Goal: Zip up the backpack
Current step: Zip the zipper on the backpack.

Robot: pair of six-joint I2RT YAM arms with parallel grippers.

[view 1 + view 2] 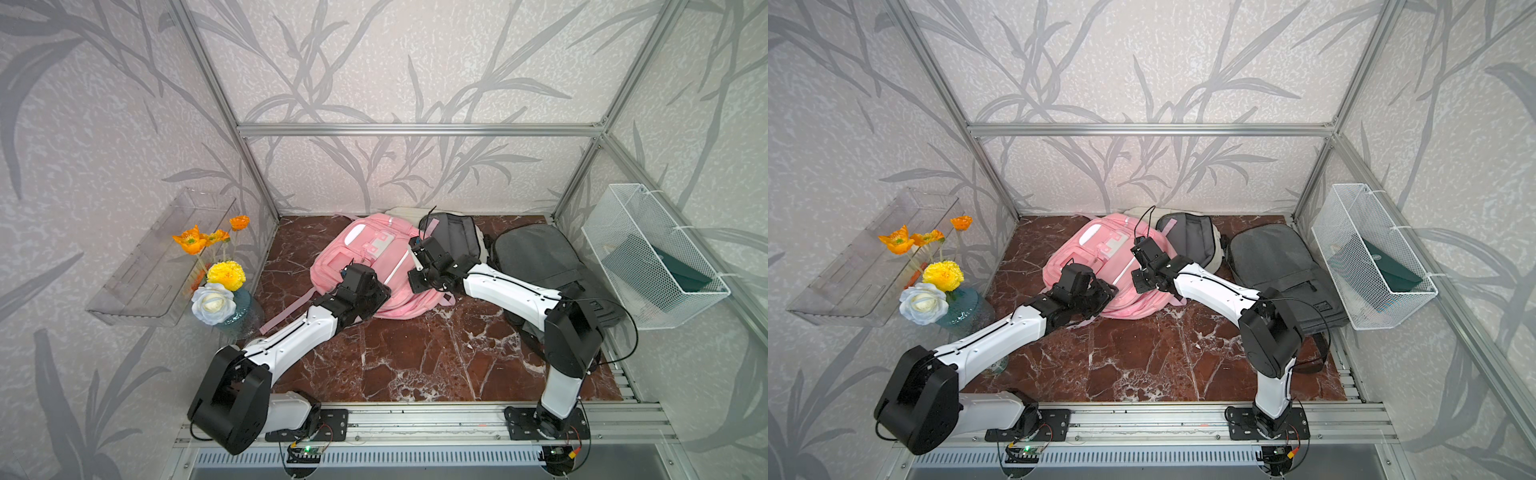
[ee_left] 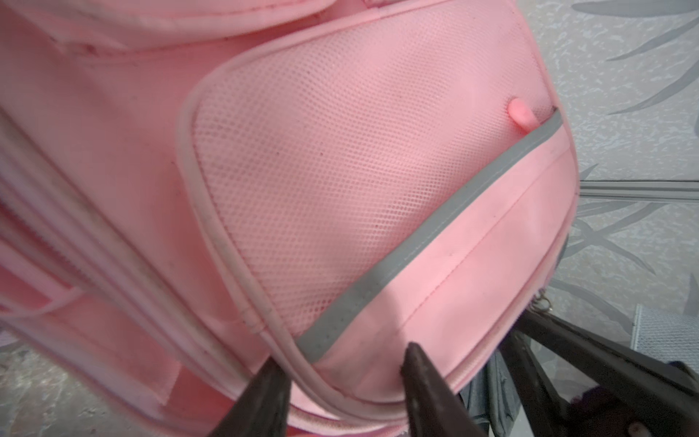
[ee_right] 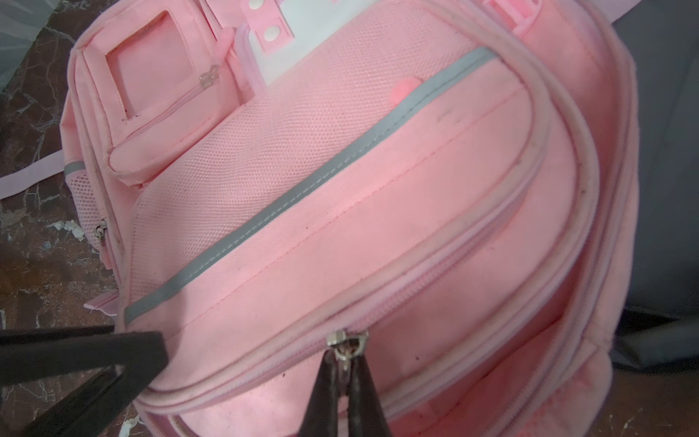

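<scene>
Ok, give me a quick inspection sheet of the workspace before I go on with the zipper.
Surface: marble tabletop, bare in front.
Job's things: pink backpack lying flat; zipper pull partway, pocket open beyond it.
Clutter: small grey bag, large grey bag, flower vase.
Grippers: right gripper shut on zipper pull; left gripper open at the backpack's edge.
Cables: black cable loops off right arm.
Surroundings: aluminium frame, leaf-pattern walls, clear tray, wire basket.

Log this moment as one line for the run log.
phase: zipping | right gripper: shut on zipper pull | left gripper: open, astride pink backpack edge
</scene>
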